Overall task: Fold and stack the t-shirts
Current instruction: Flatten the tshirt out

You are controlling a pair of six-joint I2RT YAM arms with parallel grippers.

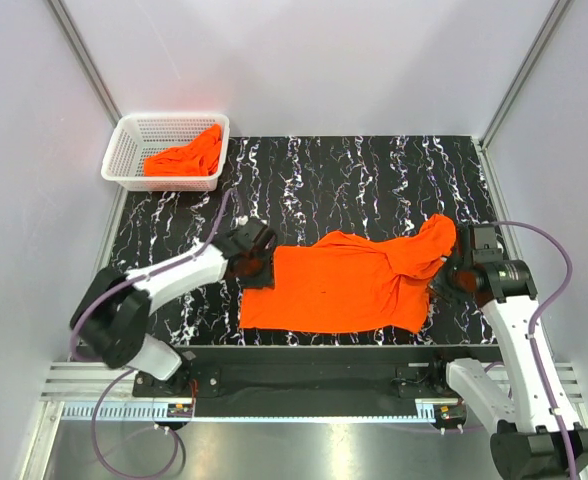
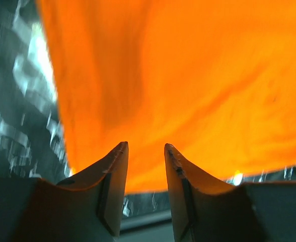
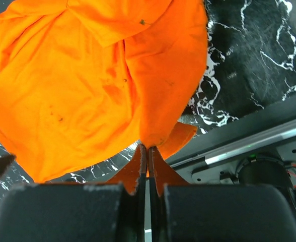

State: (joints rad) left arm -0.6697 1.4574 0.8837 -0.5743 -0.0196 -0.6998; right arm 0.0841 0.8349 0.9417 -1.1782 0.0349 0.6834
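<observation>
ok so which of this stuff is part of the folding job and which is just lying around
job: flat shirt, right claw shut on the flat shirt, left claw open at its edge

lying about: basket holding the crumpled shirt, table

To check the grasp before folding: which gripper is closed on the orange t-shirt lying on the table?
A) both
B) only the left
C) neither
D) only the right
D: the right gripper is shut on an edge of the t-shirt, while the left gripper has its fingers apart.
</observation>
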